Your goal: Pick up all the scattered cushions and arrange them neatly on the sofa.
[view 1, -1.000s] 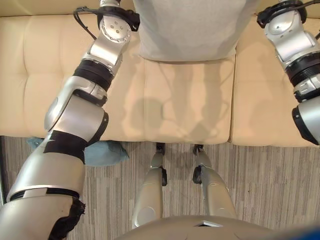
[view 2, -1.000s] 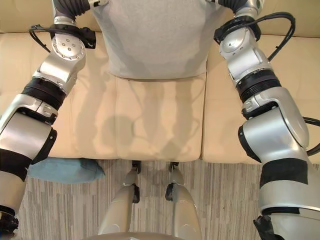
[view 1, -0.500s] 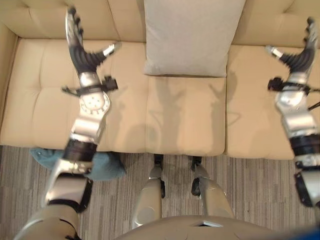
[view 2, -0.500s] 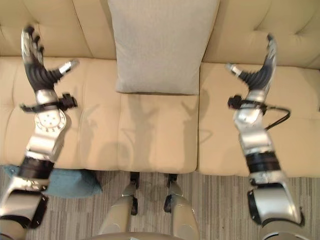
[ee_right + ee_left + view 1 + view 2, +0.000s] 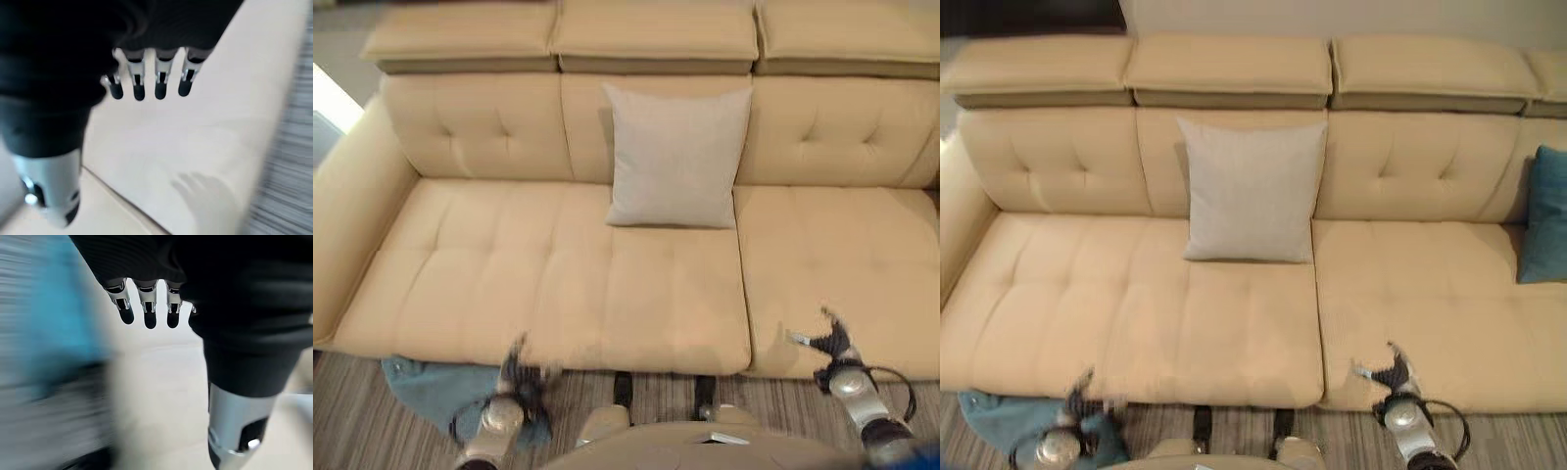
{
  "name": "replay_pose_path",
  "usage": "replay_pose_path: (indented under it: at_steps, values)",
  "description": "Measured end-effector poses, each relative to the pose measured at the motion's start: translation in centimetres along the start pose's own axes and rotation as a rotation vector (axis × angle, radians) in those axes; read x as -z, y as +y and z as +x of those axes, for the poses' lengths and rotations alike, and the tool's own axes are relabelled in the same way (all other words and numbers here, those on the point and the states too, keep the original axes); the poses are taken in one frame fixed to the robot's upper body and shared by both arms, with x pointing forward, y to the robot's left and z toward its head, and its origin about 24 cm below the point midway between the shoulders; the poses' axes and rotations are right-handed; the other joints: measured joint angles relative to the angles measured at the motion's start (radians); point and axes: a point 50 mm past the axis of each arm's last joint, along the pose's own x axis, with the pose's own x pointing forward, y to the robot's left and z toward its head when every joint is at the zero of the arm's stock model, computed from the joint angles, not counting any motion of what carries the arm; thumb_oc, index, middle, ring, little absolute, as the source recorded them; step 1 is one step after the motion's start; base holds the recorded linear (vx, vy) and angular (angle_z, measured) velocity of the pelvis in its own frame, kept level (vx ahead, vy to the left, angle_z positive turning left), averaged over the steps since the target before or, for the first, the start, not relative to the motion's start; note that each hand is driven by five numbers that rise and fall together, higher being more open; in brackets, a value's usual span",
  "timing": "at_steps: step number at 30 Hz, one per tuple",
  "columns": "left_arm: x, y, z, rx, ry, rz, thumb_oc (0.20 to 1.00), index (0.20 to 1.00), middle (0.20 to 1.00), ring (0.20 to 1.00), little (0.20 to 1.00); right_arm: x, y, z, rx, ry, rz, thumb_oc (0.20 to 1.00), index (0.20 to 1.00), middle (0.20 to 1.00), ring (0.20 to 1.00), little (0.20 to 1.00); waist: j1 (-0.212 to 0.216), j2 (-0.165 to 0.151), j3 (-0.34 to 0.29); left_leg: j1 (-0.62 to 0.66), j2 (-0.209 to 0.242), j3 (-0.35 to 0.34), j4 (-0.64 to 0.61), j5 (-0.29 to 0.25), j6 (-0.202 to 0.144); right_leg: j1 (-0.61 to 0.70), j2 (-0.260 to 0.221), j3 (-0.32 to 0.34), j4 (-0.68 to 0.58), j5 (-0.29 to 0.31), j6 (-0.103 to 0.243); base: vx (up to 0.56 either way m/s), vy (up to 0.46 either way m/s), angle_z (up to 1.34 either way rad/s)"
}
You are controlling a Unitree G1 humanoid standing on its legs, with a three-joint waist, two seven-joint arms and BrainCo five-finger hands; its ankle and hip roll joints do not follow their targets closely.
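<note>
Right eye view, grey cushion (image 5: 1252,191) upright on sofa (image 5: 1449,294), left hand (image 5: 521,368) and right hand (image 5: 829,338) both spread, empty.

Grey cushion (image 5: 676,157) upright vs sofa (image 5: 489,274) back; teal cushion (image 5: 1544,215) far right; teal one (image 5: 431,390) on floor

A grey square fabric cushion (image 5: 677,157) stands on the beige tufted leather sofa (image 5: 499,274), leaning against its backrest. A teal cushion (image 5: 1545,215) rests at its right end. Another teal cushion (image 5: 426,387) lies on the striped grey floor (image 5: 352,431).
</note>
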Motion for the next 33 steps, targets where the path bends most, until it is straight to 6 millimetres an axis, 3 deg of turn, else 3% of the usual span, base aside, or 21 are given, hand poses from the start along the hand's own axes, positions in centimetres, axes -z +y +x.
replay_pose_path:
  at_steps: [2,4,5,10,17,18,21,22,24,25,26,28,29,30,33]
  values:
    - [2.4,-1.2,-0.5,0.038,0.112,0.052,1.000,1.000,1.000,1.000,1.000,1.3,1.2,-0.6,-0.050,0.055,-0.020,1.000,1.000,1.000,1.000,1.000,0.003,-0.004,-0.003,0.003,0.001,-0.001,0.004,0.004,0.005,0.004,0.001,-0.001,0.000,0.000,0.000,0.00,0.000,0.00]
    - [3.1,-1.8,-0.7,0.059,0.148,0.076,1.000,1.000,1.000,1.000,1.000,1.9,1.8,-0.8,-0.071,0.082,-0.023,1.000,1.000,1.000,1.000,1.000,0.004,-0.007,-0.005,0.005,0.001,-0.001,0.003,0.005,0.006,0.007,0.001,-0.001,0.000,0.000,0.000,0.00,0.000,0.00]
    - [3.9,-2.3,-1.0,0.079,0.195,0.098,1.000,1.000,1.000,1.000,1.000,3.8,3.0,-1.6,-0.114,0.174,-0.035,1.000,1.000,1.000,1.000,1.000,0.006,-0.009,-0.006,0.025,0.000,-0.002,0.001,0.003,0.006,0.028,0.000,-0.001,0.000,0.000,-0.001,0.02,0.032,0.02]
    - [2.6,-2.2,-0.4,0.078,0.163,0.120,1.000,1.000,1.000,1.000,1.000,5.2,4.8,-2.8,-0.188,0.259,-0.044,1.000,1.000,1.000,1.000,1.000,0.007,-0.017,-0.025,0.051,-0.001,0.001,-0.001,-0.010,0.006,0.050,-0.002,0.000,0.000,-0.006,-0.010,0.00,0.072,-0.03]
    - [-0.2,-2.7,0.3,0.095,0.058,0.145,1.000,1.000,1.000,1.000,1.000,4.1,4.3,-2.0,-0.170,0.230,-0.040,1.000,1.000,1.000,1.000,1.000,0.009,-0.024,-0.010,0.089,-0.031,0.025,0.003,-0.018,0.022,0.059,-0.019,0.031,0.009,0.014,0.005,-0.13,0.101,-0.16]
    - [-0.7,-2.7,0.5,0.095,0.048,0.145,1.000,1.000,1.000,1.000,1.000,3.8,4.0,-1.7,-0.166,0.238,-0.046,1.000,1.000,1.000,1.000,1.000,0.012,-0.021,0.000,0.088,-0.036,0.028,0.003,-0.014,0.038,0.041,-0.025,0.039,0.037,0.020,-0.003,-0.23,0.037,-0.22]
    - [-3.1,-1.9,1.4,0.068,-0.011,0.144,1.000,1.000,1.000,1.000,1.000,2.0,2.2,-0.1,-0.119,0.206,-0.051,1.000,1.000,1.000,1.000,1.000,0.027,-0.018,0.077,0.086,-0.049,0.053,0.003,0.000,0.068,-0.006,-0.048,0.062,0.121,0.004,0.020,-0.19,0.007,-0.19]
    - [-3.7,-1.3,1.6,0.052,-0.024,0.144,1.000,1.000,1.000,1.000,1.000,1.3,2.0,0.3,-0.113,0.191,-0.044,1.000,1.000,1.000,1.000,1.000,0.031,-0.018,0.091,0.068,-0.042,0.056,0.002,0.010,0.088,-0.021,-0.051,0.064,0.155,-0.024,0.035,-0.17,-0.058,0.11]
    - [-3.8,-0.4,1.8,0.028,-0.026,0.133,1.000,1.000,1.000,1.000,1.000,1.3,2.4,0.2,-0.130,0.196,-0.037,1.000,1.000,1.000,1.000,1.000,0.050,-0.011,0.095,0.044,-0.012,0.055,0.005,0.024,0.094,-0.105,-0.035,0.062,0.444,-0.144,0.044,-0.18,-0.145,0.13]
    - [-3.5,-0.1,1.8,0.021,-0.017,0.140,1.000,1.000,1.000,1.000,1.000,1.2,2.4,0.2,-0.134,0.192,-0.035,1.000,1.000,1.000,1.000,1.000,0.061,-0.013,0.095,0.035,-0.008,0.057,0.007,0.027,0.092,-0.116,-0.034,0.061,0.543,-0.205,0.049,-0.18,-0.176,0.00]
    - [-2.6,0.2,1.6,0.017,0.008,0.148,1.000,1.000,1.000,1.000,1.000,1.0,2.4,0.3,-0.134,0.189,-0.032,1.000,1.000,1.000,1.000,1.000,0.068,-0.036,0.083,0.029,-0.010,0.054,0.010,0.037,0.079,-0.100,-0.036,0.060,0.550,-0.249,0.044,-0.19,-0.179,-0.06]
    - [-1.5,0.5,1.4,0.014,0.040,0.157,1.000,1.000,1.000,1.000,1.000,0.6,2.1,0.5,-0.128,0.181,-0.025,1.000,1.000,1.000,1.000,1.000,0.092,-0.067,0.076,0.015,-0.015,0.054,0.012,0.053,0.056,-0.001,-0.018,0.055,0.349,-0.293,0.019,-0.18,-0.198,-0.05]
    - [-1.3,-0.2,1.3,0.033,0.050,0.158,1.000,1.000,1.000,1.000,1.000,0.6,1.6,0.8,-0.115,0.181,-0.027,1.000,1.000,1.000,1.000,1.000,0.092,-0.046,0.083,0.010,0.005,0.035,0.016,0.065,0.039,0.040,0.019,0.055,0.266,-0.255,-0.016,-0.20,-0.226,0.14]
    - [-1.1,-0.7,1.1,0.048,0.052,0.163,1.000,1.000,1.000,1.000,1.000,0.5,1.2,0.9,-0.104,0.180,-0.030,1.000,1.000,1.000,1.000,1.000,0.096,-0.032,0.085,-0.008,0.019,0.020,0.031,0.072,0.027,0.058,0.046,0.051,0.228,-0.235,-0.028,-0.22,-0.226,0.37]
    - [-2.9,-0.9,1.6,0.052,0.004,0.157,1.000,1.000,1.000,1.000,1.000,1.1,1.1,0.7,-0.100,0.198,-0.018,1.000,1.000,1.000,1.000,1.000,0.096,-0.028,0.090,-0.123,0.030,-0.070,0.113,0.130,-0.050,0.055,0.093,0.009,0.181,-0.202,-0.072,-0.28,-0.184,0.90]
